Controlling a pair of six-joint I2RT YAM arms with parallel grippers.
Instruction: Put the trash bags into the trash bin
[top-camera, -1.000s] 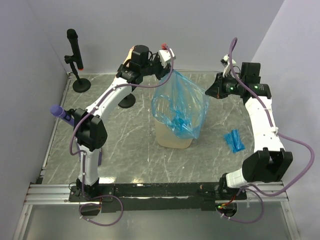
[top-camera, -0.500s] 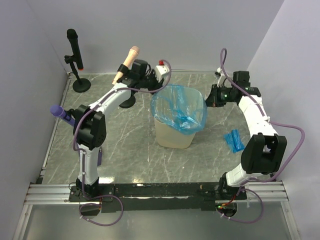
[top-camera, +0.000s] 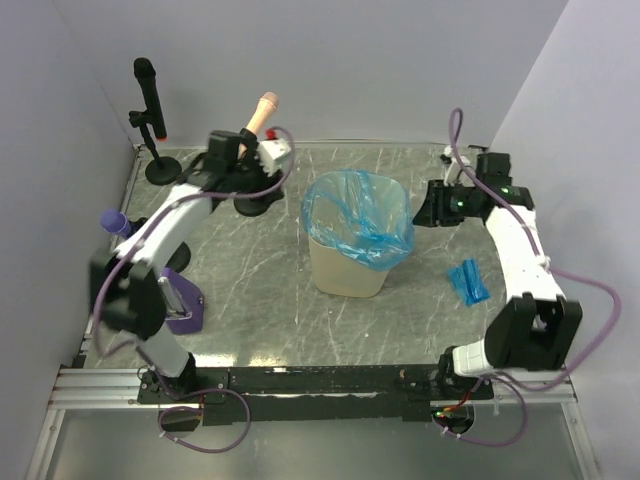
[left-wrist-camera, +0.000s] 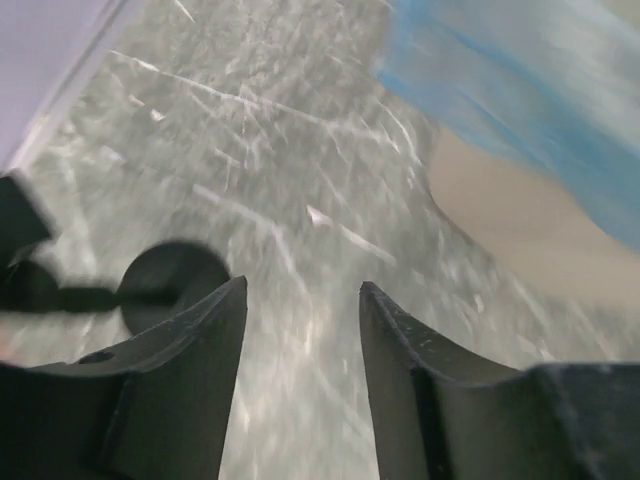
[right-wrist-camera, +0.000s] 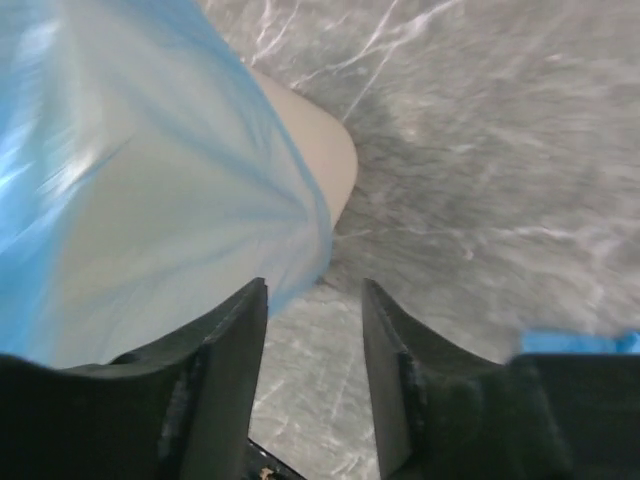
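Trash bin (top-camera: 345, 272) stands upright at the middle of the desk (top-camera: 250, 320), a blue trash bag (top-camera: 358, 215) lining it and draped over its rim; a second blue bag (top-camera: 467, 282), folded flat, lies toward the right edge, apart from the bin; farther back, the right gripper (right-wrist-camera: 313, 295) hangs just beside the bin's right side, jaws partly apart, empty; the left gripper (left-wrist-camera: 300, 300), toward the far left, is likewise parted and holds nothing; a black microphone stand (top-camera: 152, 120) occupies the far left corner.
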